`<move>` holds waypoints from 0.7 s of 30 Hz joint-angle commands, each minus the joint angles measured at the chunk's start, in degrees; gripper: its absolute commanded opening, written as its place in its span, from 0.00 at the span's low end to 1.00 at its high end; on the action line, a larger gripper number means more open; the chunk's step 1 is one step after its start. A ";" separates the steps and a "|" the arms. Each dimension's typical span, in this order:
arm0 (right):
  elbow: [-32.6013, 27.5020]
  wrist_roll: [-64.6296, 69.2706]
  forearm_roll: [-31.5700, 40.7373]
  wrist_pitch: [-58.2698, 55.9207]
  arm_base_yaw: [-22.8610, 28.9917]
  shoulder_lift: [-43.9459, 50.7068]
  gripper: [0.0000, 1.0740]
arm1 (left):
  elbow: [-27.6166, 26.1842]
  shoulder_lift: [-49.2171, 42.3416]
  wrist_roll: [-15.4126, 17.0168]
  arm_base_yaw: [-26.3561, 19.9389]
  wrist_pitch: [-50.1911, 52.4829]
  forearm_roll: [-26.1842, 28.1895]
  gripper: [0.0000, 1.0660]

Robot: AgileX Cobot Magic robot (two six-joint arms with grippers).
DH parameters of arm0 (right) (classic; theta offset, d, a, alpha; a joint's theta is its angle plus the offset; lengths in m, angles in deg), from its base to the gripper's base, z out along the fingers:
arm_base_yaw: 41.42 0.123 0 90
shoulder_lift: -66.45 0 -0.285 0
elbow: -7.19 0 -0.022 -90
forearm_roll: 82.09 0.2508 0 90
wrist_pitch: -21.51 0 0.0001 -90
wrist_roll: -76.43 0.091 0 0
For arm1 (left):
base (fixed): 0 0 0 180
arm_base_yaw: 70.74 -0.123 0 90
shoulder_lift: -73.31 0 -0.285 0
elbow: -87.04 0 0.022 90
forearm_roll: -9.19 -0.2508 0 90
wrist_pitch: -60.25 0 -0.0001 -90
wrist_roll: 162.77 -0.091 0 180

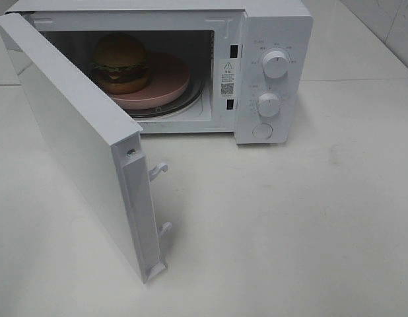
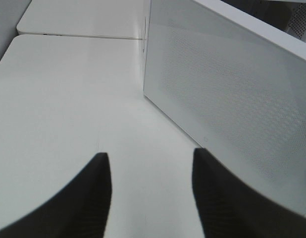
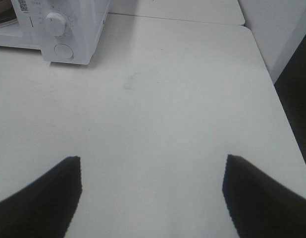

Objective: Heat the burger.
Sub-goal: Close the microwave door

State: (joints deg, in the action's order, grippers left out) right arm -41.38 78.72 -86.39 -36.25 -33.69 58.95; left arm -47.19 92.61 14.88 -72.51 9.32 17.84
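Observation:
The burger (image 1: 120, 63) sits on the left part of a round pink plate (image 1: 171, 82) inside the white microwave (image 1: 273, 39), whose door (image 1: 72, 132) is swung wide open toward the front left. Neither gripper shows in the exterior high view. In the left wrist view my left gripper (image 2: 149, 152) hovers over the table beside the door's outer face (image 2: 232, 89), its dark fingers apart with nothing between them. My right gripper (image 3: 152, 157) stands wide open over bare table, well away from the microwave's control panel (image 3: 59, 25).
Two white knobs (image 1: 275, 64) and a round button (image 1: 262, 130) sit on the microwave's right panel. The door's latch hooks (image 1: 158, 170) stick out from its free edge. The white table (image 1: 290, 218) extends in front and to the right; its right edge (image 3: 279, 94) shows.

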 commanded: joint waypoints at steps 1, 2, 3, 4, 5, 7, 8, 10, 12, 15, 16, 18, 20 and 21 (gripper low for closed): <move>-0.11 0.06 -0.17 0.86 -0.40 1.78 0.71 | -0.29 5.16 0.11 0.00 4.76 0.34 0.16; -0.11 0.06 -0.17 0.86 -0.40 1.78 0.71 | -0.29 5.16 0.11 0.00 4.76 0.34 0.16; -0.11 0.06 -0.17 0.86 -0.40 1.78 0.71 | -0.29 6.25 0.11 0.00 5.67 0.34 0.11; -0.11 0.06 -0.17 0.86 -0.40 1.78 0.71 | -0.29 6.25 0.11 0.00 5.67 0.34 0.11; -0.11 0.06 -0.17 0.86 -0.40 1.78 0.71 | 0.06 8.71 0.11 0.00 8.42 0.46 0.01; -0.11 0.06 -0.17 0.86 -0.40 1.78 0.71 | 0.52 9.97 0.06 0.00 10.31 0.52 0.00; -0.11 0.06 -0.17 0.86 -0.40 1.78 0.71 | 1.83 12.15 0.06 0.00 15.24 0.69 0.00; -0.11 0.06 -0.17 0.86 -0.40 1.78 0.71 | 2.69 13.24 0.00 0.00 17.76 0.86 0.00; -0.11 0.06 -0.17 0.86 -0.40 1.78 0.71 | 5.56 15.64 -1.60 0.00 25.27 2.64 0.00; -0.11 0.06 -0.17 0.86 -0.40 1.78 0.71 | 8.19 17.82 -4.30 0.00 32.54 4.64 0.00; -0.11 0.06 -0.17 0.86 -0.40 1.78 0.71 | 10.20 19.37 -6.25 0.00 38.22 5.73 0.00; -0.11 0.06 -0.17 0.86 -0.40 1.78 0.71 | 11.23 20.05 -6.88 0.00 41.08 6.07 0.00; -0.11 0.06 -0.17 0.86 -0.40 1.78 0.71 | 12.95 21.49 -7.56 0.00 46.01 6.47 0.00; -0.11 0.06 -0.17 0.86 -0.40 1.78 0.71 | 13.81 22.40 -7.45 0.00 48.59 6.47 0.00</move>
State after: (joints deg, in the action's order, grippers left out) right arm -41.38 78.72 -86.39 -36.25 -33.69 58.95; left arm -33.56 114.96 7.83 -72.51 54.87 23.57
